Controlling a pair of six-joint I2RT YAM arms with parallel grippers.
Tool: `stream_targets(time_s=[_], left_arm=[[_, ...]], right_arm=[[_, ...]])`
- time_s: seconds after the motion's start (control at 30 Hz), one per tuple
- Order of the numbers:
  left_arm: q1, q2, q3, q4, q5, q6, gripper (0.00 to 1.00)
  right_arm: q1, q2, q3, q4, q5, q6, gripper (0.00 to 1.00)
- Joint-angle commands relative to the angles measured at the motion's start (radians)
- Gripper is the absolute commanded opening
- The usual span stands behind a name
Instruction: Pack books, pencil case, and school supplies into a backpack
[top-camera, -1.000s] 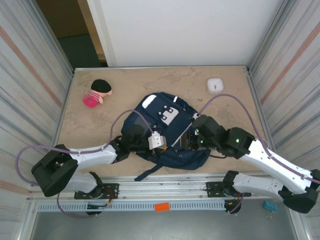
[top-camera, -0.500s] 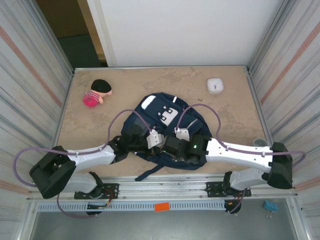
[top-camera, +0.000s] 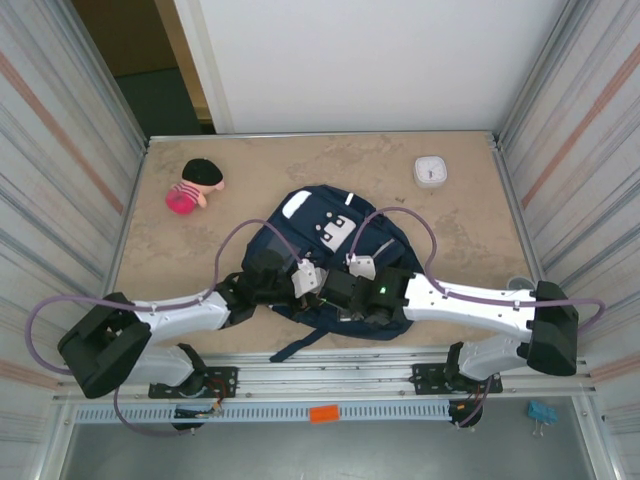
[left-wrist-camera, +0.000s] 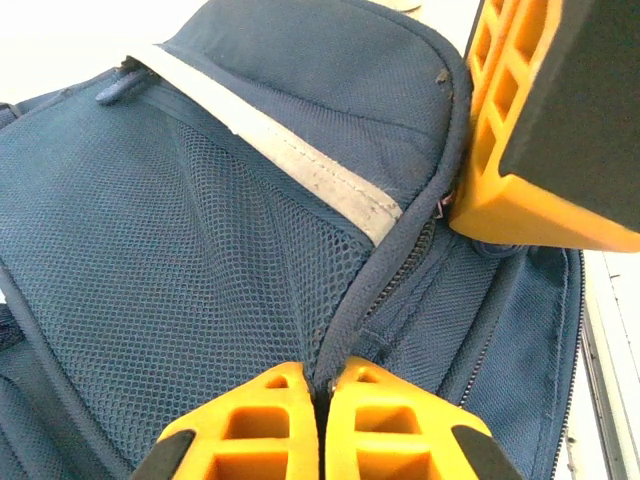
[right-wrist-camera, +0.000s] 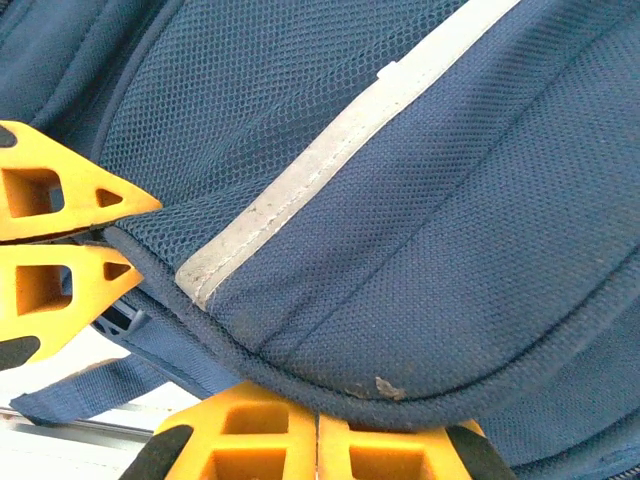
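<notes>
The large navy-blue fabric backpack (top-camera: 320, 203) is lying flat in the middle of the sand-coloured, mottled bench (top-camera: 470, 230), its bottom edge towards the arms. The left tool (left-wrist-camera: 317, 420) is clamping its orange fingers fully together on the corded, piped rim beside the zip. The right tool (right-wrist-camera: 318, 440) is pinching the zip pull beside the same rounded rim a little further along, jaws fully together. The two are sitting just beside each other.

The packing itself is looking finished, to my judgement: around the pack the bench is carrying a pink plush toy with a black cap (top-camera: 195, 186) and a white square device (top-camera: 431, 170), neither of them task items. What is probably remaining is closing the opening; whether the zip is already running shut I cannot tell.

The shell is showing a tight, coarse nylon weave, with a soft open-mesh panel (left-wrist-camera: 150, 270) and a slightly grubby white trim stripe (left-wrist-camera: 300, 160) stitched across it. It is sagging limply where pinched.
</notes>
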Motion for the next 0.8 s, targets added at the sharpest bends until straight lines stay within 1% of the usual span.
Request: stream_targets(time_s=[0.0,0.17,0.27,0.37,0.53,0.7,0.77], left_arm=[[0.016,-0.051,0.006,-0.072,-0.055,-0.019,0.0],[0.033,-0.096,0.012,-0.162,-0.167,0.01,0.0],[0.036,-0.116,0.016,-0.204,-0.208,0.043,0.0],[0.046,-0.122,0.011,-0.214,-0.217,0.06,0.0],[0.048,-0.139,0.013,-0.239,-0.233,0.068,0.0],[0.05,-0.179,0.009,-0.265,-0.246,0.056,0.0],[0.065,-0.206,0.005,-0.289,-0.303,0.021,0.0]], right_arm=[[-0.033,-0.036,0.041,-0.156,0.07,-0.014,0.0],[-0.085,-0.129,0.044,-0.289,0.029,-0.082,0.0],[-0.135,-0.173,0.034,-0.305,-0.034,-0.145,0.0],[-0.183,-0.19,0.009,-0.252,-0.144,-0.23,0.0],[-0.246,-0.173,-0.013,-0.204,-0.308,-0.315,0.0],[-0.244,-0.145,-0.043,-0.115,-0.403,-0.317,0.0],[-0.219,-0.136,-0.069,-0.02,-0.434,-0.295,0.0]])
